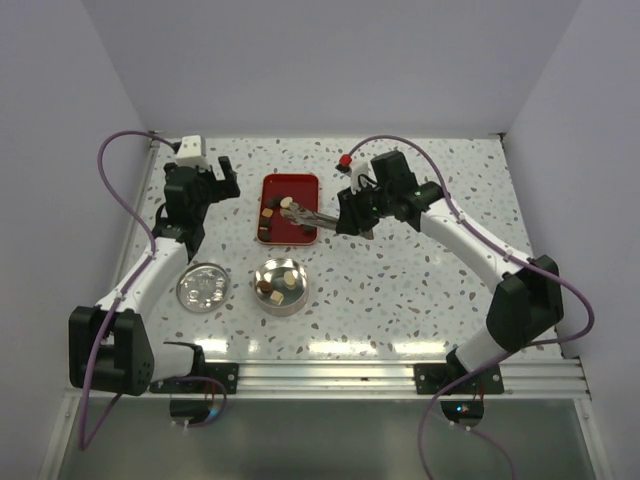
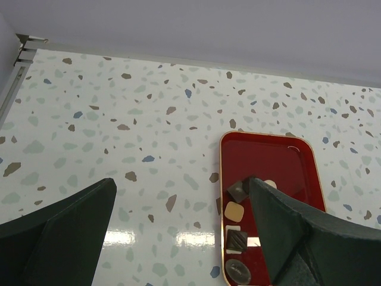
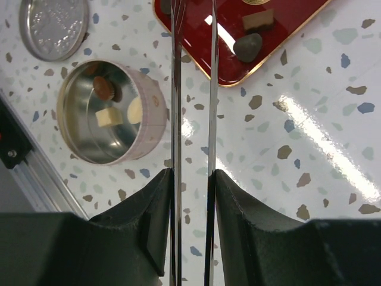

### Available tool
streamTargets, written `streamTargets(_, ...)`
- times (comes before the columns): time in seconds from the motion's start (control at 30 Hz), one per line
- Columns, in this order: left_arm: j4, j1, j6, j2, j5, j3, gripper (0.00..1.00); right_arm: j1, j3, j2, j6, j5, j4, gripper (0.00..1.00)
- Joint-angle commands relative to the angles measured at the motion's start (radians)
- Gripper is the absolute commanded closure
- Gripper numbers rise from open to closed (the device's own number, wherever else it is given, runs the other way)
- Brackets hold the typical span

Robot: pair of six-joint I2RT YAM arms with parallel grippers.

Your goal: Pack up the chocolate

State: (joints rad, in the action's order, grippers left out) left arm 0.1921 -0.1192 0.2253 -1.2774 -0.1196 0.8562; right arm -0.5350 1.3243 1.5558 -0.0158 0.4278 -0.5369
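Right gripper (image 3: 191, 179) clamps thin metal tweezers (image 3: 212, 71) between its pads, blades reaching over the red tray (image 2: 268, 158) at ctr of the top view; whether the tips hold anything can't be told. Chocolate (image 2: 234, 211): several dark and cream pcs line the tray's left edge, and a few more sit in the open round tin (image 3: 153, 134) just below the tray. Silver lid (image 3: 53, 27) lies beside the tin, to its left. Left gripper (image 2: 181, 185), jaws wide apart and empty, hovers over the speckled table (image 1: 400, 290), left of the tray.
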Motion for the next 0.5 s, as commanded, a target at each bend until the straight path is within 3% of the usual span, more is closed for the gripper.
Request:
streamTargets(0.0, 0.004, -0.004, -0.004, -0.002, -0.017, 0.038, 0.0, 0.003, 0.058, 0.024, 0.051, -0.034, 0.037, 0.62)
streamTargets(0.47, 0.004, -0.002, -0.001, -0.014, -0.006, 0.038, 0.0, 0.032, 0.044, 0.093, 0.099, -0.09, 0.061, 0.58)
